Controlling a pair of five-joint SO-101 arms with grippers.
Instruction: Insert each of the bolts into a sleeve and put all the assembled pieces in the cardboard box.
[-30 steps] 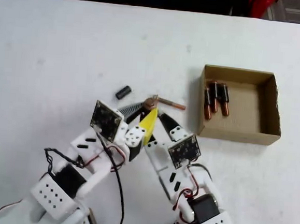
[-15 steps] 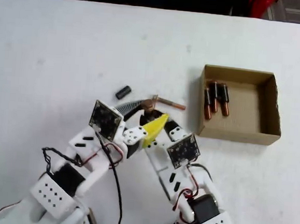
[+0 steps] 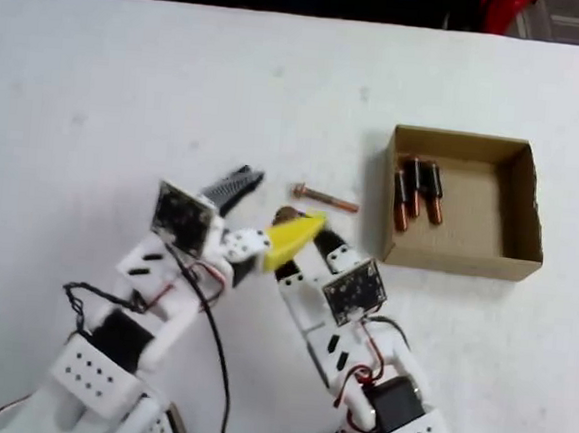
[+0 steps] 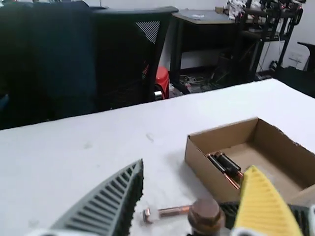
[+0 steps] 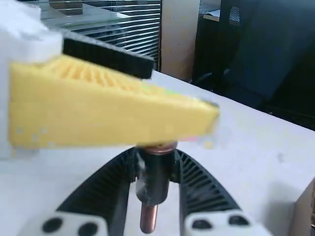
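1. Grasp first: the right gripper (image 5: pixel 155 164) is clenched on an assembled piece (image 5: pixel 156 184), a copper bolt that seems to wear its dark sleeve, short of the cardboard box (image 3: pixel 463 138) on the arms' side
2. That held piece stands roughly upright, head on top and bare shank end down toward the counter (image 3: pixel 129 94), so its long axis crosses the gripper
3. The left gripper (image 3: pixel 284 198) is released and spread wide, grasping nothing; its yellow finger (image 4: pixel 261 201) sits close over the held piece's head, farther from the box than the right gripper
4. A loose bolt (image 3: pixel 326 199) lies flat on the counter between the grippers and the box, long axis running toward the box, head at the far end from it
5. Three finished pieces (image 3: pixel 417 191) lie side by side inside the box along the wall that faces the loose bolt, their long axes parallel to that wall
6. The step in hand looks like delivery to the box. To do it well, the left gripper should clear away first, so the yellow finger cannot knock the head. The right gripper should keep its clench, carry the piece over the box rim, tip it to lie parallel with the three, and let go low over bare box floor
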